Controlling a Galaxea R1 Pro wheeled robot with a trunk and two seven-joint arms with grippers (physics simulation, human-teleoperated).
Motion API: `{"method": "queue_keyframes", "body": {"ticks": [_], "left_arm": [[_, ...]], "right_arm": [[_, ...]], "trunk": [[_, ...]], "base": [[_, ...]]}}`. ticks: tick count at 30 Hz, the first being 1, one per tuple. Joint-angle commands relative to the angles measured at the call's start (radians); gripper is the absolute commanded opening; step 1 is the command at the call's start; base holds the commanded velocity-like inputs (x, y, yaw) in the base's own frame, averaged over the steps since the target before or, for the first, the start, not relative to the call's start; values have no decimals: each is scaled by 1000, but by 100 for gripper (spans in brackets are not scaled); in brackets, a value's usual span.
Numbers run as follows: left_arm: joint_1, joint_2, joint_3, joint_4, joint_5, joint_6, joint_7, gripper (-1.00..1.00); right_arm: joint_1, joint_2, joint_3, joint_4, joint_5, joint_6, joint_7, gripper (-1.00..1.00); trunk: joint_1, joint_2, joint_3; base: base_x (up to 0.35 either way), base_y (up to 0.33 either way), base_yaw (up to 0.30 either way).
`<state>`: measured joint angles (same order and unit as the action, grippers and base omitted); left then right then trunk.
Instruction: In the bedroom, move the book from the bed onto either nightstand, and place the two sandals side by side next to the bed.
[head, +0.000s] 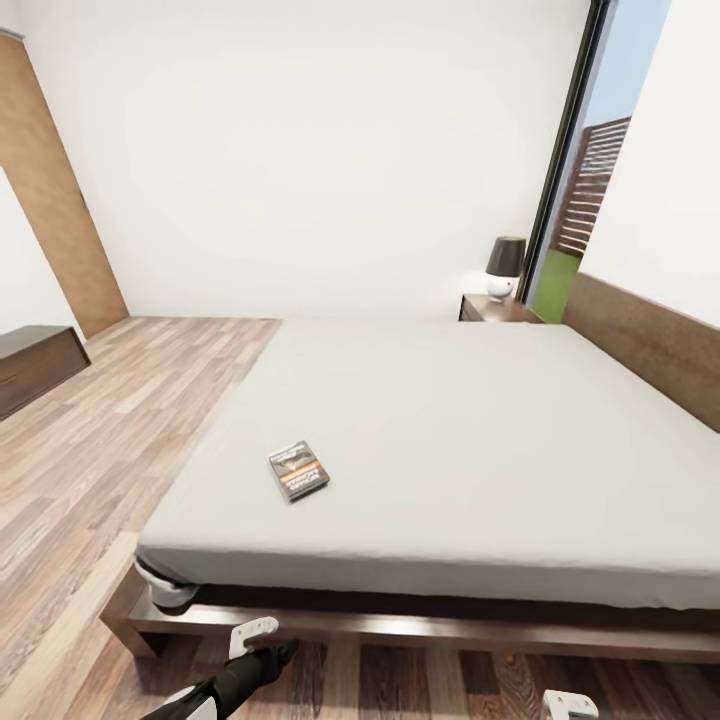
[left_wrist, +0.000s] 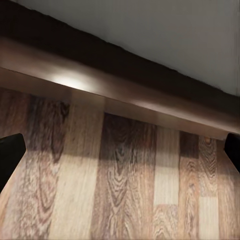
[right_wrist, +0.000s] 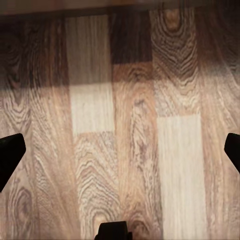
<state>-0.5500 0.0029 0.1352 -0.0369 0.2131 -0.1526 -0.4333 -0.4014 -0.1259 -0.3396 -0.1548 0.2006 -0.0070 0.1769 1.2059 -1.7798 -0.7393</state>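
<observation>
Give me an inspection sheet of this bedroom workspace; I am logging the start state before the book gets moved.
Surface: pale grey mattress on the dark brown wooden bed frame, flat.
Job's things: dark-covered paperback book lies flat near the mattress's left edge; glossy dark brown nightstand at the far corner.
Clutter: dark-shaded lamp on the nightstand.
Grippers: left gripper and right gripper open, empty, over the wood-plank floor.
Cables: nothing seen.
Surroundings: white walls, dark-framed glass door, low dark-wood cabinet.

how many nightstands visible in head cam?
1: the nightstand beyond the bed's far edge, lamp on top. Its lower part is hidden; another may lie out of frame.
</observation>
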Motion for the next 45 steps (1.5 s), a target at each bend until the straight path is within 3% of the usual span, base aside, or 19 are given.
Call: {"method": "queue_keyframes", "body": {"ticks": [1,6,10,11,12,16,21,25,45], "left_arm": [[-1,0,7,2,-1,-1,-5,100],[-1,-1,-13,1,-16,-2,-5,100],[-1,-2,-79,2,-102,-1,-4,100],[-1,-5,-94,3,-136,0,-3,100],[0,-12,-109,10,-192,1,16,100],[18,-15,-117,16,-228,2,102,100],[39,-21,-120,17,-238,2,226,100],[42,-24,-121,17,-240,1,263,100],[48,-36,-120,17,-238,1,278,100]], "right_arm": [[0,0,-9,0,10,-1,5,100],[0,0,-9,0,8,-1,4,100],[0,0,-9,0,7,0,5,100],[0,-1,-9,0,6,0,5,100],[0,-1,-9,0,3,0,5,100],[0,0,-10,0,2,1,4,100],[0,-2,-15,0,2,5,5,100],[0,-4,-13,0,2,5,5,100],[0,-7,-12,3,2,1,6,100]], "trunk": [[-4,7,2],[-23,42,18],[-39,70,31],[-42,77,34],[-46,84,37],[-62,112,49],[-81,147,65],[-96,175,78],[-173,315,140]], "base": [[0,0,0],[0,0,0],[0,0,0],[0,0,0],[0,0,0],[0,0,0],[0,0,0],[0,0,0],[0,0,0]]}}
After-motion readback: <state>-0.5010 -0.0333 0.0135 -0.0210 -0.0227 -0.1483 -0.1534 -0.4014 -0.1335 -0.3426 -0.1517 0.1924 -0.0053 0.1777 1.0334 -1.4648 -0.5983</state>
